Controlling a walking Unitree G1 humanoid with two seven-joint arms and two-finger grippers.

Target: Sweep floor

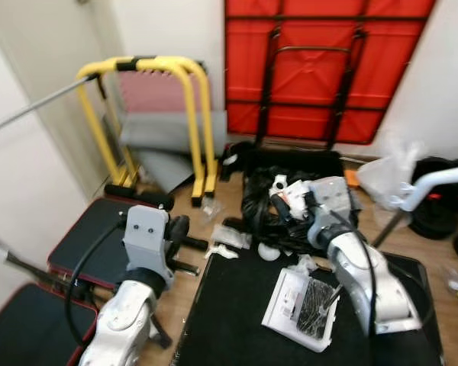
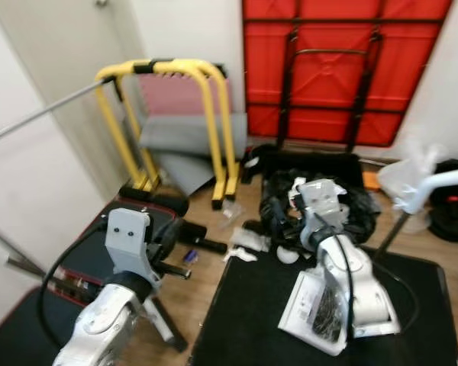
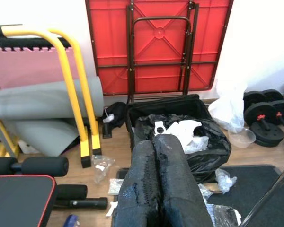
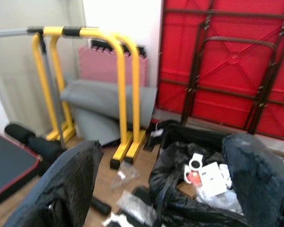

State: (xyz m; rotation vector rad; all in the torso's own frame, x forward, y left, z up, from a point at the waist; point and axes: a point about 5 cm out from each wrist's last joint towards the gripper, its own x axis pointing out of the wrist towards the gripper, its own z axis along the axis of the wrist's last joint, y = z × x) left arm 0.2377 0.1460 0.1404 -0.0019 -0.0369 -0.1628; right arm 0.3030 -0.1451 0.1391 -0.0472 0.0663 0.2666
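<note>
Step in hand: judged as lining up on the litter before any sweeping.
Method: approach slowly, clearing the yellow dip bars (image 1: 179, 114) and weight bench (image 1: 99, 236).
Left claw (image 3: 156, 189): clenched, fingers pressed together, grasping nothing; lower centre of the left wrist view.
Right claw (image 4: 165, 189): released, fingers spread wide, empty.
Litter: plastic wrappers (image 1: 227, 238) lie on the wooden floor (image 1: 191, 274) at frame centre, between the claws.
Black rubbish bag (image 1: 271, 202): just above the right claw, under the folded red table (image 1: 320, 69).
Broom: cannot tell; a grey pole (image 1: 38, 107) crosses upper left.
</note>
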